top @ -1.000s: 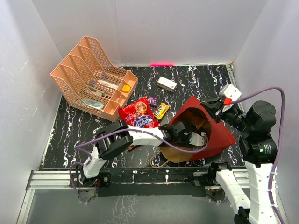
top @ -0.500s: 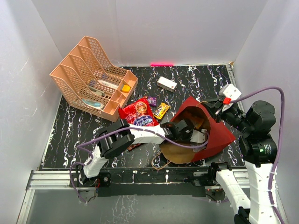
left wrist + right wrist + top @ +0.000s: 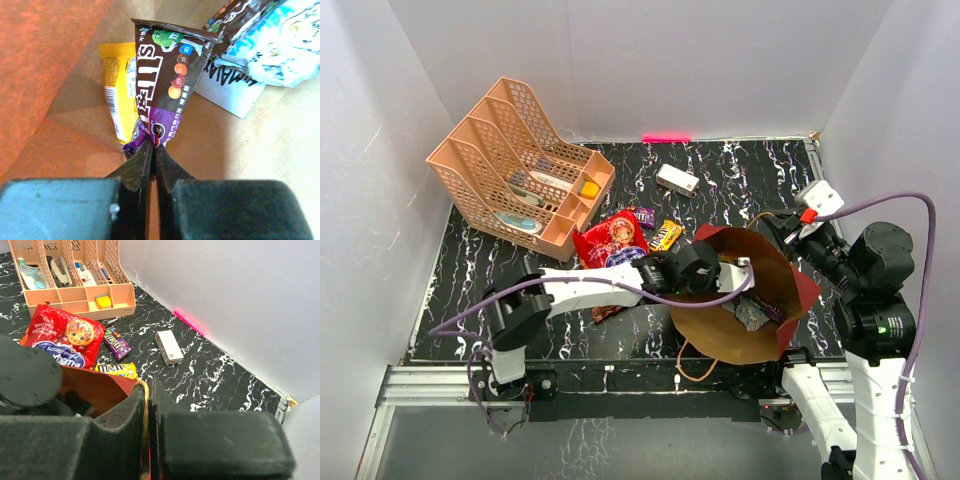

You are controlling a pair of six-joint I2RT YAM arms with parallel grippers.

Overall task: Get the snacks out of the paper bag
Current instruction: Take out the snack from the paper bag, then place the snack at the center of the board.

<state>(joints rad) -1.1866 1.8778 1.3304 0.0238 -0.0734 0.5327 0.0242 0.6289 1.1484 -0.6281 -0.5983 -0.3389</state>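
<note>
light: bright, even | shadows: soft | blur: left tool (image 3: 152, 146), right tool (image 3: 148, 390) bodies out of focus

Stretches left arm (image 3: 590, 288) rightward, pinches brown candy packet (image 3: 160, 75) in left gripper (image 3: 152, 145); clamps right gripper (image 3: 149, 390) on paper bag (image 3: 97, 382) handle.

We've got open tabletop (image 3: 760, 165) behind the paper bag (image 3: 715, 340); chip bag (image 3: 605, 238) and file rack (image 3: 500, 165) crowd the left.

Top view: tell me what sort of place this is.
Probably a robot test booth: plain white walls box in a black marbled table, two robot arms are bolted to a rail at its near edge, and a file rack and snacks look staged.
</note>
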